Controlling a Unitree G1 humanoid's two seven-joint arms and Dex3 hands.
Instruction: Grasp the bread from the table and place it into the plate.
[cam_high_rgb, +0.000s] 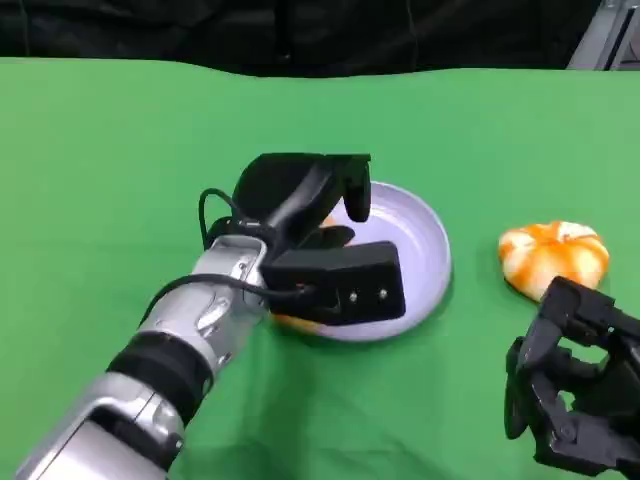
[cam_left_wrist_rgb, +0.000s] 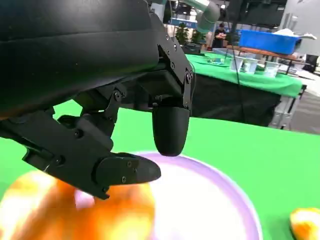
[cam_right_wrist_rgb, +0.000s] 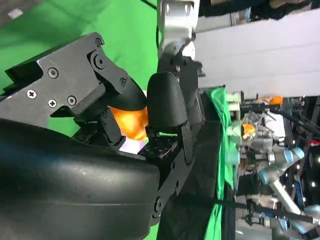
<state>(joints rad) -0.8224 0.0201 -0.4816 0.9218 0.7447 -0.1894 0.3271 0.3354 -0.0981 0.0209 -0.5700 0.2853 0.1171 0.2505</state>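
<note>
Matt green cloth table (cam_high_rgb: 100, 180); smooth glossy plate (cam_high_rgb: 425, 240); glazed bread (cam_high_rgb: 553, 255).

Head view: the plate (cam_high_rgb: 425, 250) lies near the middle of the table (cam_high_rgb: 100, 180). The left hand (cam_high_rgb: 310, 215) is over the plate's left part, reaching in from the lower left. 1 bread (cam_high_rgb: 298, 322) lies at the plate's near-left rim, under that hand. A 2nd bread (cam_high_rgb: 553, 257) lies on the table right of the plate, apart from it. The right hand (cam_high_rgb: 575, 385) is before this 2nd bread, at the lower right.
</note>
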